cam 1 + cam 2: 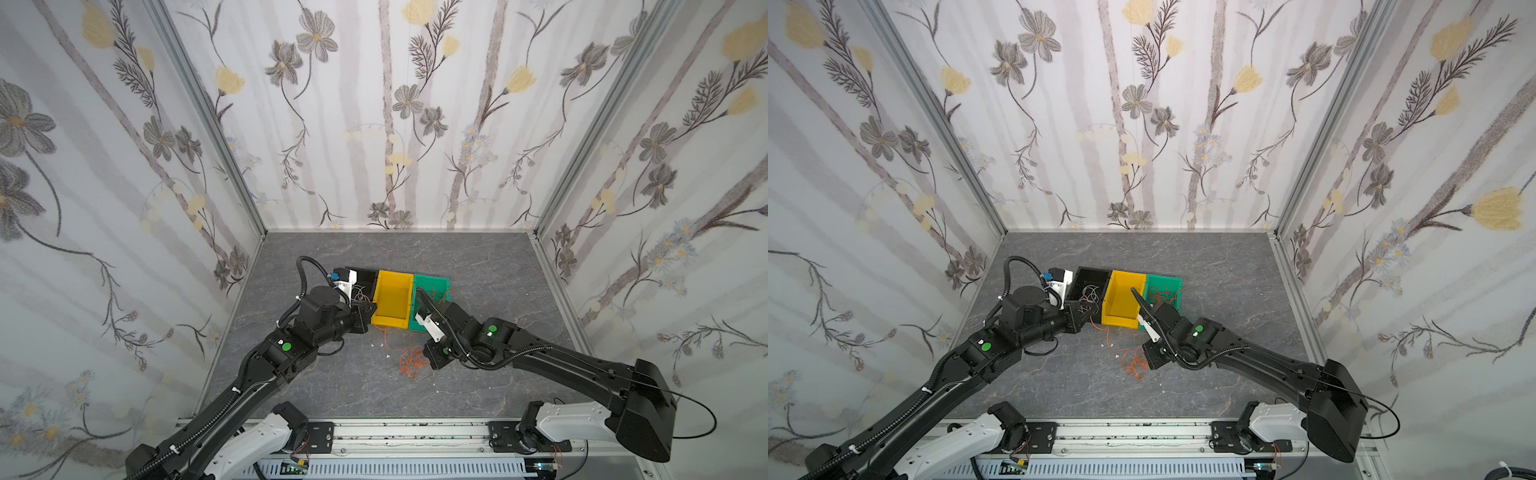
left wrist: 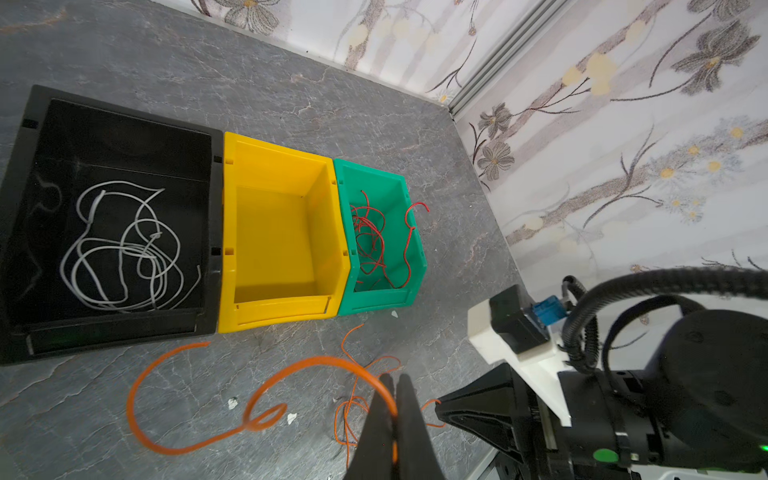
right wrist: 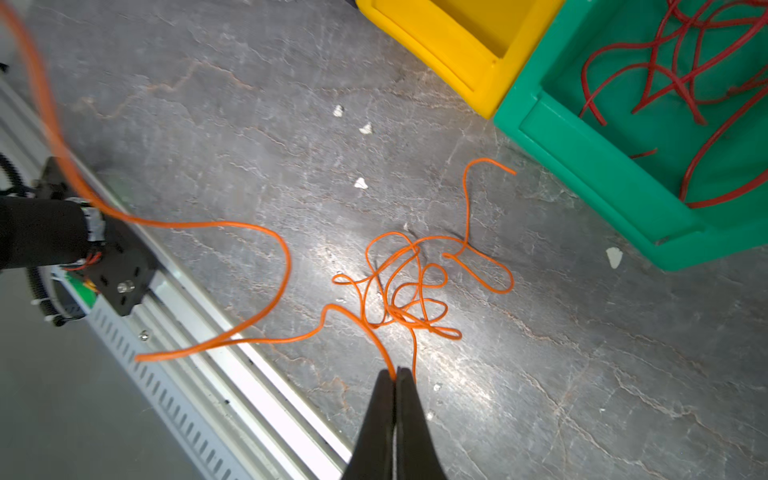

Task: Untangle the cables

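Observation:
Thin orange cables lie in a tangle on the grey tabletop in front of the bins, also seen in both top views. My right gripper is shut on one orange strand at the near edge of that tangle. My left gripper is shut on another orange strand, which arcs away from its fingers and curls into a small loop. White cables rest in the black bin. Red cables lie in the green bin, and one end hangs over its rim.
An empty yellow bin stands between the black and green bins, all three touching in a row. Small white scraps dot the table. The aluminium front rail runs close to the tangle. Flowered walls enclose three sides.

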Controlling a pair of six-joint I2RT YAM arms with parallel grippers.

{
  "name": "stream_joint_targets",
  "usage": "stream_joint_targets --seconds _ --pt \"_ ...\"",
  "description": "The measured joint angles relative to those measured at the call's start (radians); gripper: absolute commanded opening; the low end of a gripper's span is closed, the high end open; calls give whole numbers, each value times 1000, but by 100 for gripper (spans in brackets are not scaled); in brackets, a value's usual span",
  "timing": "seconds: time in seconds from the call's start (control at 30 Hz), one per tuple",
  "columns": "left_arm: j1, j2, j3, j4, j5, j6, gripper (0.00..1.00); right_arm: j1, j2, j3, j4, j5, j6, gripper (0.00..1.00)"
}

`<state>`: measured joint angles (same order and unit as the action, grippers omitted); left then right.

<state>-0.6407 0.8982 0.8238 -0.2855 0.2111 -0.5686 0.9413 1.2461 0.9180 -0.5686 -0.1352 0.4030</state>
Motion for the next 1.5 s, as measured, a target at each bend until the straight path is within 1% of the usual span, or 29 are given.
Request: stream_joint_targets --seconds 0.13,0.27,0.5,0.67,0.87,1.03,1.17,1.23,1.4,1.5 --pt "0 37 0 31 25 0 0 0 -61 18 -9 -46 0 1" --pt "0 101 0 76 48 0 0 0 -106 33 18 -97 8 2" --pt "3 260 28 163 71 6 0 0 -119 29 80 -171 16 2" --pt "28 407 82 249 124 11 0 -9 -73 -15 127 -176 40 2" --pt "68 583 154 304 168 9 0 -29 10 -74 198 -180 74 2" --pt "92 673 175 345 190 7 3 -53 84 -108 266 -198 100 2" --pt "108 752 206 393 225 2 9 -78 140 -116 323 -204 143 1" --pt "109 789 225 399 244 0 18 -79 164 -108 348 -204 151 1" --pt "122 833 262 369 251 0 46 -84 223 -76 414 -211 188 1" --pt "129 834 269 327 229 8 56 -93 244 -71 432 -214 206 1"
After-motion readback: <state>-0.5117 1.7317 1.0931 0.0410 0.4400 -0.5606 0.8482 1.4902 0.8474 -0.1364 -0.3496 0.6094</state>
